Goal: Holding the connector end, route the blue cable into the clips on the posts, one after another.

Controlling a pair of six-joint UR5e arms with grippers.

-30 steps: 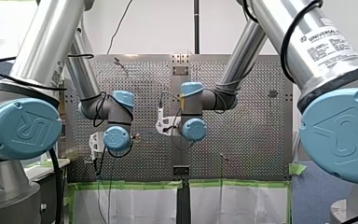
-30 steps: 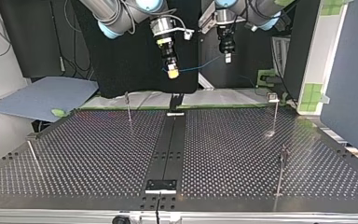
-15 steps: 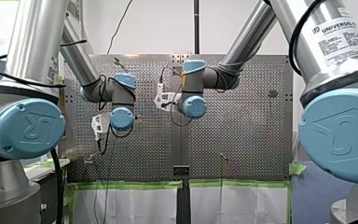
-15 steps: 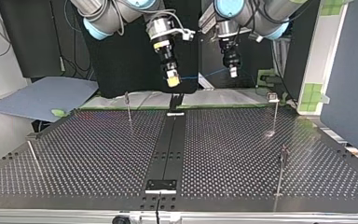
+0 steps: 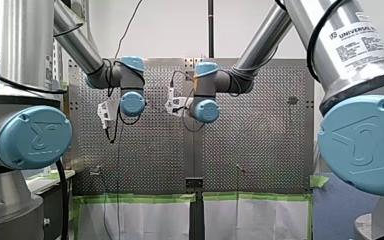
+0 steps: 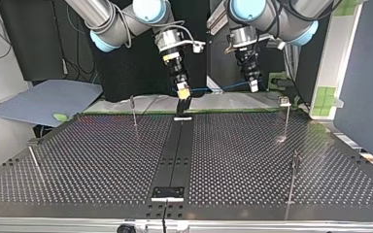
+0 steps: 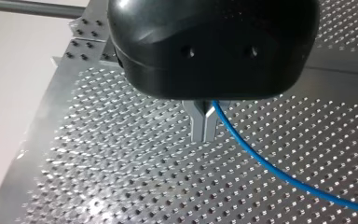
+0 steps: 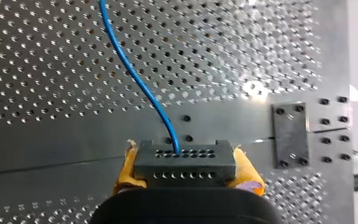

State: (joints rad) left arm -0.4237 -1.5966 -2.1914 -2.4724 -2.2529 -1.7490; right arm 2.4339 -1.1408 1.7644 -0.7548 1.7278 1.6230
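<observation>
Both grippers moving out over the table (image 6: 252,145), my right gripper (image 6: 183,92) clamping the connector (image 8: 184,163) between yellow pads (image 8: 248,171), my left gripper (image 6: 254,87) pinching the blue cable (image 7: 261,161) in closed metal fingers (image 7: 197,127).

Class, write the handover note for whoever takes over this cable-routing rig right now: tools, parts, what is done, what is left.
My left tool: shut on the blue cable, partway along it.
My right tool: yellow pads shut on the connector.
Both hang over the table at its far edge in the top view, with the cable strung in the air between them.
Done: cable and connector are held. No clip holds the cable.
Left: every post, namely far-left post, far-right post, near-right post, near-left post.
</observation>
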